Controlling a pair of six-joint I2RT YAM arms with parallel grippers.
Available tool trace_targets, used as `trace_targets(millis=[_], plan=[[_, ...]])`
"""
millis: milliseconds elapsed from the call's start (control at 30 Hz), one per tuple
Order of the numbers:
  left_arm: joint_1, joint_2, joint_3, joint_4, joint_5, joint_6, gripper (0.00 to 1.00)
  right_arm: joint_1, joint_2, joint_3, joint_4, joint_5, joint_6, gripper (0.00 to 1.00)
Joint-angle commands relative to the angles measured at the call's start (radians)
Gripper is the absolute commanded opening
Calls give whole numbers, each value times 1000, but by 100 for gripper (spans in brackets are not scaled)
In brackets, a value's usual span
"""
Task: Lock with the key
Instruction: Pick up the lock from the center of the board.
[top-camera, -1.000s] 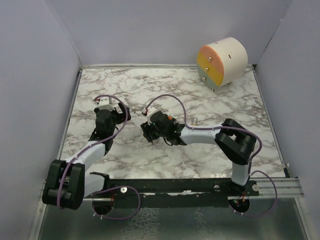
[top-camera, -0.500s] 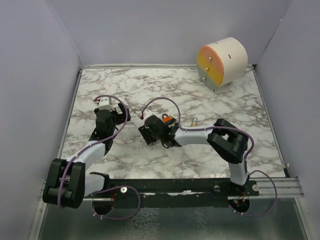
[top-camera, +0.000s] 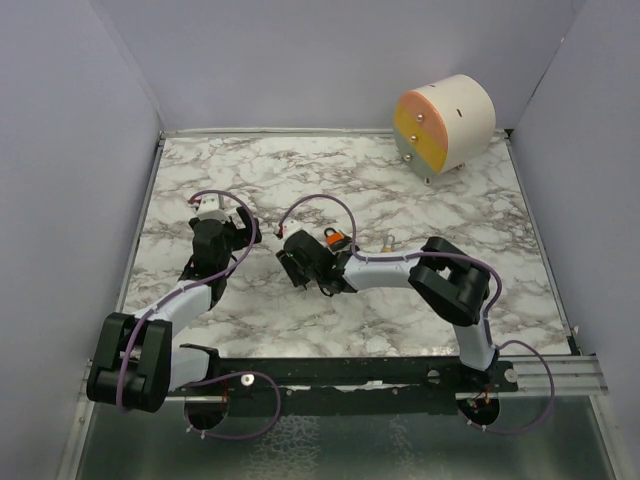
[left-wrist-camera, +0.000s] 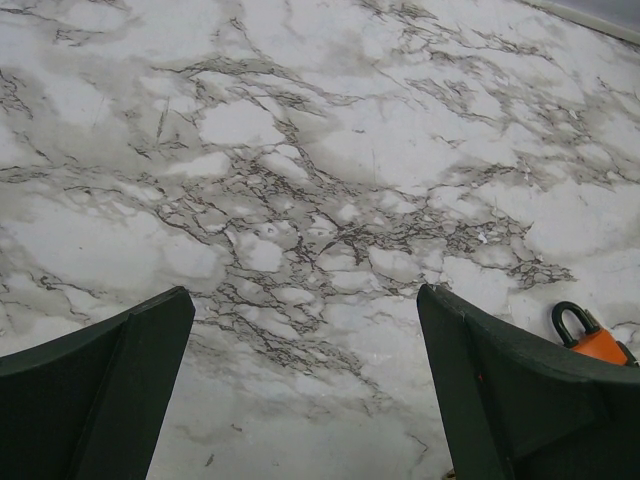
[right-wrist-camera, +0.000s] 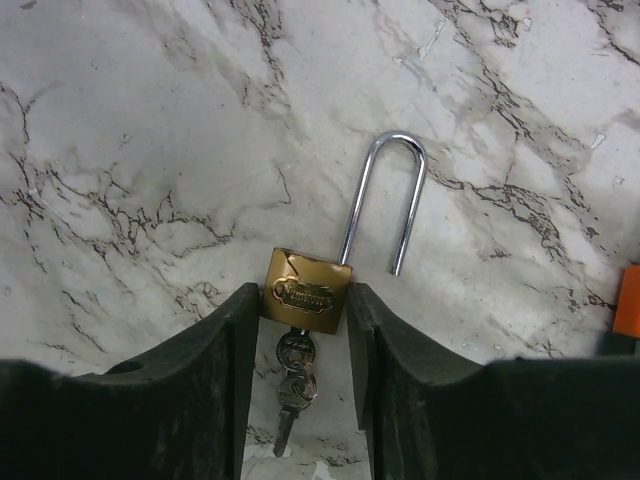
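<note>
The small brass padlock (right-wrist-camera: 308, 290) lies flat on the white marble tabletop (right-wrist-camera: 150, 120), its chrome shackle (right-wrist-camera: 385, 200) standing open and small keys (right-wrist-camera: 293, 385) at its base. The right gripper (right-wrist-camera: 307, 300) pinches its body from both sides. The left gripper (left-wrist-camera: 305, 293) hovers nearby, spread wide.

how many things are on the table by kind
padlocks: 2, brass padlock and orange padlock
key bunch: 1, in the brass padlock
round drum: 1
small item, too small to tell: 1
total: 5
</note>
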Motion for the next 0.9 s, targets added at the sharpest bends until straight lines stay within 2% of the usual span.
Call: trace_targets(millis=[0,67,133,167,200,400,667,733,867], plan=[[7,4,-12,20,2,-9,99,16,46,36,-67,25,5,37],[7,1,-14,22,-1,-10,99,20,47,32,-81,43,5,32],[7,-1,-14,24,-4,-10,99,23,47,25,-97,57,6,18],[7,-1,-14,25,-5,-11,99,23,45,21,-102,63,4,6],[7,1,-12,25,-6,-12,99,23,44,14,-105,73,3,2],[8,13,8,27,6,-9,99,23,8,7,-62,178,-58,1],[8,-14,18,25,16,5,99,22,-141,-18,126,211,-227,1],[8,-24,18,25,21,9,99,15,-205,-64,213,204,-256,1],[8,-41,21,27,28,20,99,-25,-364,-187,373,93,-271,1]])
